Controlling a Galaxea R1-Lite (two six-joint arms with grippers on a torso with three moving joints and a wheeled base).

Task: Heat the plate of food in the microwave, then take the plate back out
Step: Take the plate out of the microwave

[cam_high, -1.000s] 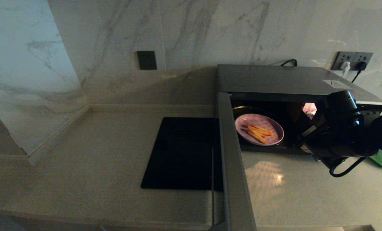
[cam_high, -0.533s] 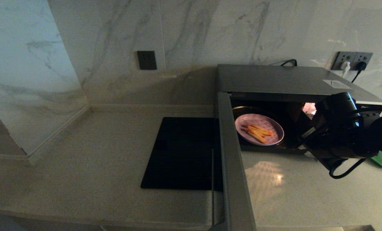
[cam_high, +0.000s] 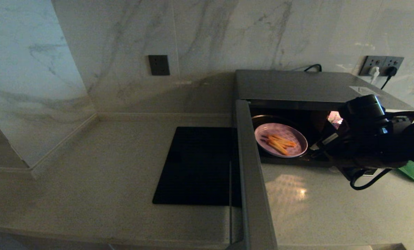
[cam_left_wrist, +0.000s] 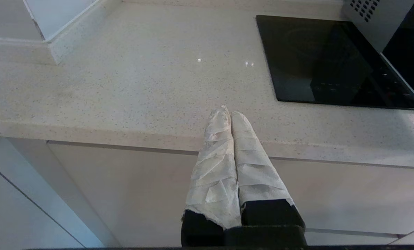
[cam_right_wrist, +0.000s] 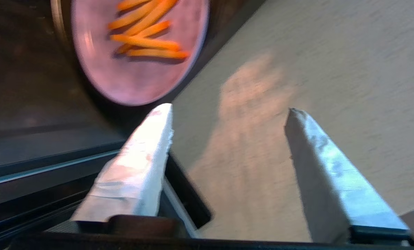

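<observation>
Right fingers [cam_right_wrist: 158,139] apart, empty; pink plate of food [cam_high: 281,140] inside microwave [cam_high: 304,86].

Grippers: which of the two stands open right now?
The right gripper, fingers spread apart just short of the plate of food. The left gripper is shut, parked at the counter's edge.

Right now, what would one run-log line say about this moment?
door: open | plate: inside microwave, free | right gripper: open, empty, near plate rim | left gripper: shut, parked by counter edge
</observation>
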